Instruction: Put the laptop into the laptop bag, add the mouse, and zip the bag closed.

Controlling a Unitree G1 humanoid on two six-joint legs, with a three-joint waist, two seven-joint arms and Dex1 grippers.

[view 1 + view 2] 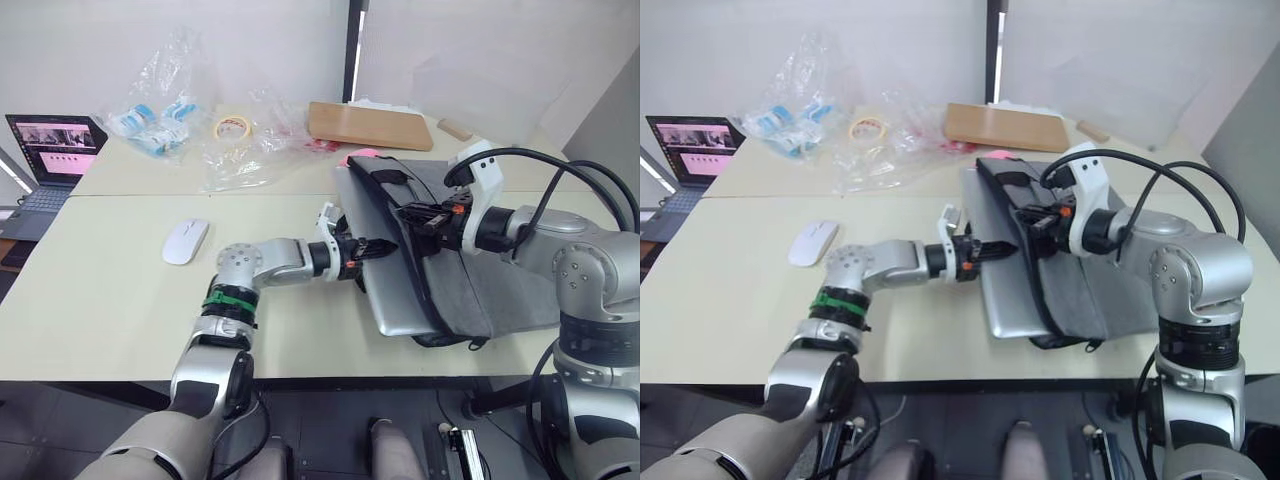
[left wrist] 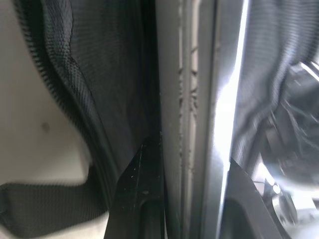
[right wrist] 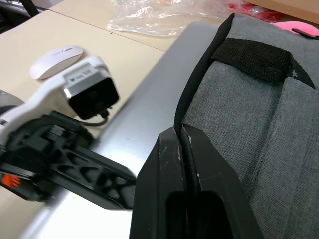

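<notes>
Silver-grey metal laptop [image 1: 385, 285] half inside grey fabric laptop bag [image 1: 470, 265], mid-worktop. Left claw [image 1: 385, 247] clamps its edge, probably to push. Right claw [image 3: 182, 144] pinches bag's black edging, holding mouth open. White oval mouse [image 1: 186, 240] at 9 o'clock.
</notes>
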